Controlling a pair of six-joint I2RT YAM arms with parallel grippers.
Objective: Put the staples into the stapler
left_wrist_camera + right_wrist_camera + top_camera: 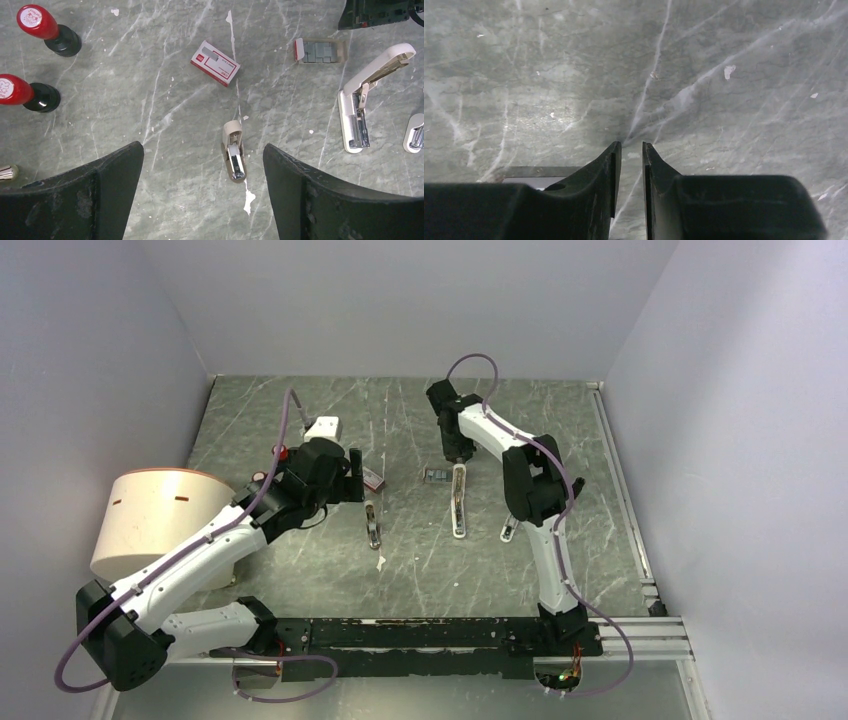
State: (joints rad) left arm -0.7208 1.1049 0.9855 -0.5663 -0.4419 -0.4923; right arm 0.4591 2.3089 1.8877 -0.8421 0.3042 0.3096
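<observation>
The small beige stapler (234, 157) lies open on the table with its grey metal inside facing up, and it also shows in the top view (372, 525). My left gripper (202, 147) hovers above it, open wide and empty (352, 472). The dark-grey staples (320, 51) lie in a small open tray (435, 476). My right gripper (457, 453) hangs just behind that tray. In the right wrist view its jaws (631, 146) stand a narrow gap apart with only bare table between them.
A red-and-white box (215, 62) lies left of the staples. A long white stapler (367, 95) lies open to the right, with a small white stapler (509, 530) beyond it. Two red-capped stamps (37, 22) stand far left. A round beige container (155, 520) sits at the left edge.
</observation>
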